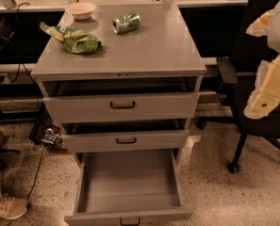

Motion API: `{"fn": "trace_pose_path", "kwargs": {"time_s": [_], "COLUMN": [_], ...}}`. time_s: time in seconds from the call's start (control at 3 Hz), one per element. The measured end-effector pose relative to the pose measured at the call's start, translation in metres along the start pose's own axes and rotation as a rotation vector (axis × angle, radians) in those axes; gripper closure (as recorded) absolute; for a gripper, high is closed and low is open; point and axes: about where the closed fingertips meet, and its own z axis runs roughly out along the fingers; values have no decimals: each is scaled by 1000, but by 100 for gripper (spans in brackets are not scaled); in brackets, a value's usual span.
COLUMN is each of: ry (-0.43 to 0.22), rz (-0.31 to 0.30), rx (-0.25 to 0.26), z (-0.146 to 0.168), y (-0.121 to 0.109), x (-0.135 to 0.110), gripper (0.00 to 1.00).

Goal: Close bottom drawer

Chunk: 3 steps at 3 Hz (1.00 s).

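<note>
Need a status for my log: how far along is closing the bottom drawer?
Done: nothing yet; the bottom drawer stands pulled far out, tray exposed. In hand: the tool hangs at the right edge, by the office chair, well apart from the drawer. Left: probably bring the tool to the drawer's low front and push it in beneath the middle drawer.
</note>
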Motion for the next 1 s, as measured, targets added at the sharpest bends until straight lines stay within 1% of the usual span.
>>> {"fn": "trace_pose_path", "kwargs": {"time_s": [0.33,0.67,1.0], "ry": [0,6,-44], "rz": [0,15,20], "rx": [0,-73,-250], "z": [0,36,130], "y": [0,23,89], "x": [0,0,-24], "gripper": [0,0,0]}}
